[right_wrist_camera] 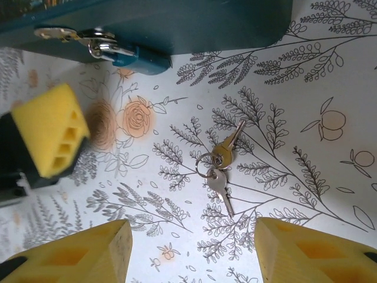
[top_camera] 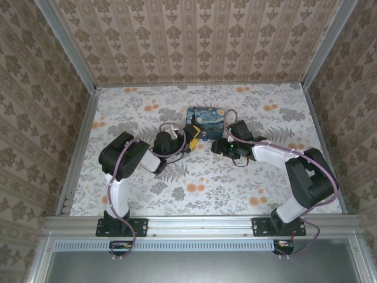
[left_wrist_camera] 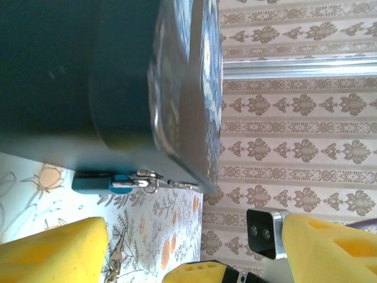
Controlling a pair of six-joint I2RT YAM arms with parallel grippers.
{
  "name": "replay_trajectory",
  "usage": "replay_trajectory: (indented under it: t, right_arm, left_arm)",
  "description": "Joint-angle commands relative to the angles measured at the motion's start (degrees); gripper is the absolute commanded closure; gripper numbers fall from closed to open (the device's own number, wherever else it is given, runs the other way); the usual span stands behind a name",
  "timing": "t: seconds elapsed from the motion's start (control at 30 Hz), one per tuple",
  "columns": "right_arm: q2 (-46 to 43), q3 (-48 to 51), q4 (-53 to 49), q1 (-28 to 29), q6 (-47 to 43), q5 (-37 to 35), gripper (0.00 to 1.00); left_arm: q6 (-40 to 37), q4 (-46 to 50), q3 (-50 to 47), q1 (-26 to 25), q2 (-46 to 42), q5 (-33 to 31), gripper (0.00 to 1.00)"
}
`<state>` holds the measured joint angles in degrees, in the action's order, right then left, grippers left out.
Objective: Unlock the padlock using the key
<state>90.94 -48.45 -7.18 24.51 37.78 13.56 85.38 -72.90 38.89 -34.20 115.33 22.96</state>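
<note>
Padlock (right_wrist_camera: 126,54): small, teal-bodied with a silver shackle, hooked to the clasp on the blue tin (top_camera: 204,119), low against the worktop (right_wrist_camera: 306,82).
Keys (right_wrist_camera: 218,168): two on one ring, lying flat on the worktop near the padlock, touched by nothing.
Left tool (left_wrist_camera: 194,236): released, its yellow fingers spread wide and empty, just beside the tin.
Right tool (right_wrist_camera: 193,230): released, its fingers apart, close to the keys but not touching them.

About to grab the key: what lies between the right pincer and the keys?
Bare floral tabletop in the right wrist view: nothing sits between the open right pincer and the keys.
</note>
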Motion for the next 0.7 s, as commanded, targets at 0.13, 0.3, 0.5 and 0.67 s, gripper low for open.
replay_trajectory:
  t: [0.13, 0.3, 0.5, 0.67]
  right_arm:
    - [4.68, -5.48, -7.33, 3.02, -2.63, -8.80, 0.41]
    - [8.84, -8.63, -8.30, 4.60, -2.27, -10.62, 0.42]
    - [13.27, -13.08, -11.09, 6.45, -3.05, -13.34, 0.45]
    - [16.09, -15.68, -13.34, 7.80, -3.63, -15.68, 0.48]
  left_arm:
    - [-1.62, -1.63, 0.03, 3.30, -1.86, 1.68, 0.21]
    - [-1.78, -1.63, 0.04, 5.13, -1.85, 2.89, 0.20]
    - [-1.89, -1.25, -0.56, 6.59, -2.87, 4.06, 0.20]
    - [-2.39, 0.07, -0.59, 7.19, -4.13, 4.87, 0.20]
